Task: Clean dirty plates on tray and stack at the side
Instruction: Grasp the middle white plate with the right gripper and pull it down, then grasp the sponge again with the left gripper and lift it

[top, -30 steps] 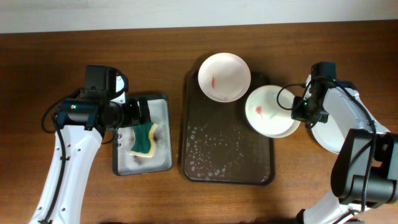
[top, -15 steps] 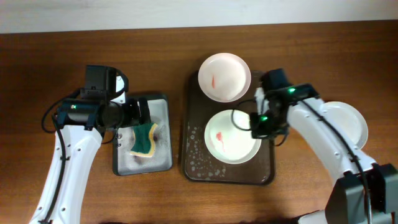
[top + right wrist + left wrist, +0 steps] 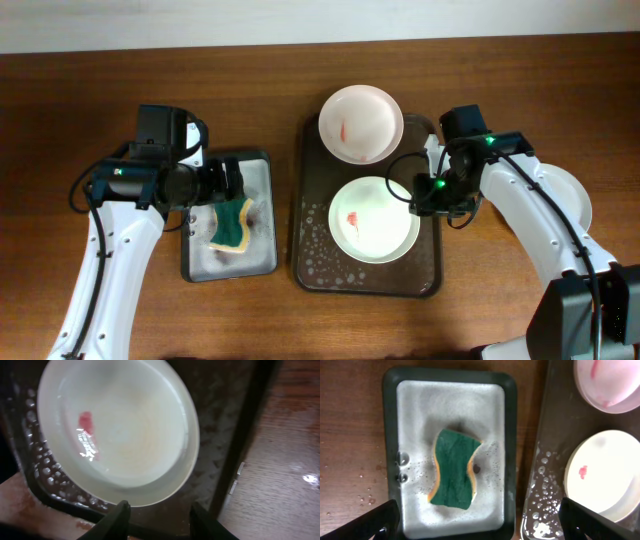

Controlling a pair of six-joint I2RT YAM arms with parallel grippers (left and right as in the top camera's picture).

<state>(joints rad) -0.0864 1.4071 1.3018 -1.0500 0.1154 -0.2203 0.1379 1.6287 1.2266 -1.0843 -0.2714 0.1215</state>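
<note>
Over the right side of the brown tray (image 3: 312, 255), the right gripper (image 3: 160, 507) has its two fingers spread apart, and nothing is between them. Below its fingertips lies a white plate (image 3: 120, 430) with a small red smear near its middle. This plate lies flat in the middle of the tray, with soap bubbles on the tray beside it. I cannot tell if the fingers touch the plate. A second plate (image 3: 360, 123), also with a red smear, sits at the far end of the tray and hangs a little over the rim. A third plate (image 3: 568, 195) lies on the wooden table (image 3: 100, 80) to the right of the tray, partly hidden under the right arm.

On the other side, the left gripper (image 3: 482, 520) has its fingers wide apart and holds nothing. It hangs above a small grey tray (image 3: 390, 420) with a few drops of water in it. A green and yellow sponge (image 3: 454, 470) lies in the middle of it.
</note>
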